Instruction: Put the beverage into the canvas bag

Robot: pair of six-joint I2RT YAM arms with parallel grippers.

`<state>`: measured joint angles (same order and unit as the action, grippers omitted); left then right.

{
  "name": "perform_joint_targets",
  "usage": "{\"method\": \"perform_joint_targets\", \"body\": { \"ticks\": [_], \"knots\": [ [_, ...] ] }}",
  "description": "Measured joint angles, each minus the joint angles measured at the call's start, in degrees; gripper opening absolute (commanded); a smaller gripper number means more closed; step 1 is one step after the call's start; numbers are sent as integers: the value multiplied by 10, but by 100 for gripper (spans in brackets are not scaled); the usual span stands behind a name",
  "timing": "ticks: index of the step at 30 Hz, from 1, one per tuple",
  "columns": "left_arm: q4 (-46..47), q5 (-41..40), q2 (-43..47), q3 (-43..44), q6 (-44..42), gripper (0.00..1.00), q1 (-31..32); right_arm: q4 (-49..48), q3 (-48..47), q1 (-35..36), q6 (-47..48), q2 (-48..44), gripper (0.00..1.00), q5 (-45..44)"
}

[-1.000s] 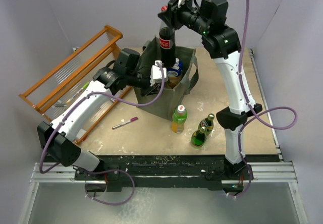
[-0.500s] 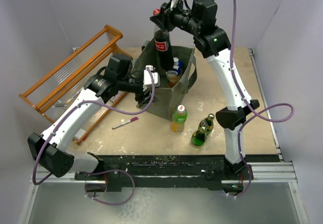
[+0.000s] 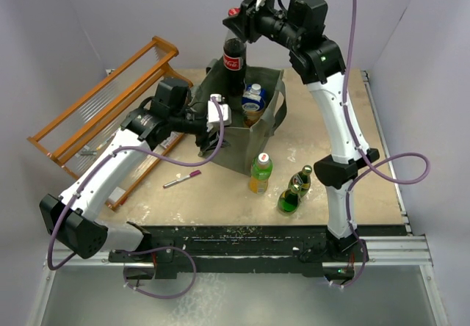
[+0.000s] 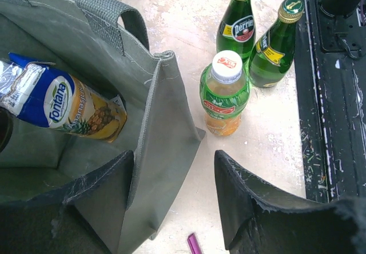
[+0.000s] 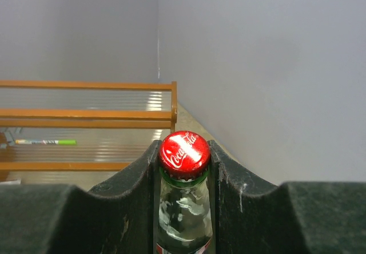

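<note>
The grey-green canvas bag (image 3: 268, 124) stands open at mid table. My right gripper (image 3: 236, 19) is shut on the neck of a glass Coca-Cola bottle (image 3: 233, 60) with a red cap (image 5: 183, 153). It holds the bottle upright over the bag's back left corner, lower end at the bag's mouth. My left gripper (image 3: 217, 120) is open and straddles the bag's left front wall (image 4: 166, 134), one finger (image 4: 103, 208) inside and one outside. A blue and yellow Fontana juice carton (image 4: 63, 102) lies inside the bag.
An orange-drink bottle with a white cap (image 3: 260, 173) and two green Perrier bottles (image 3: 295, 188) stand in front of the bag. A purple pen (image 3: 181, 181) lies left of them. The orange wooden rack (image 3: 103, 109) leans at the far left.
My left gripper opened at the bag's left front wall. My right gripper shifted the cola bottle slightly left and back over the bag.
</note>
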<state>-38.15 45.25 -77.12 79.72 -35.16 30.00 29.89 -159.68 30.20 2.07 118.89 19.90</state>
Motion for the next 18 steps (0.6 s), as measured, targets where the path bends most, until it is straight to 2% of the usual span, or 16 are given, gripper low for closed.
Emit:
{"method": "perform_joint_targets", "body": {
  "ticks": [18],
  "knots": [
    [3, 5, 8, 0, 6, 62, -12, -25, -10, 0, -57, 28, 0, 44]
  ]
}}
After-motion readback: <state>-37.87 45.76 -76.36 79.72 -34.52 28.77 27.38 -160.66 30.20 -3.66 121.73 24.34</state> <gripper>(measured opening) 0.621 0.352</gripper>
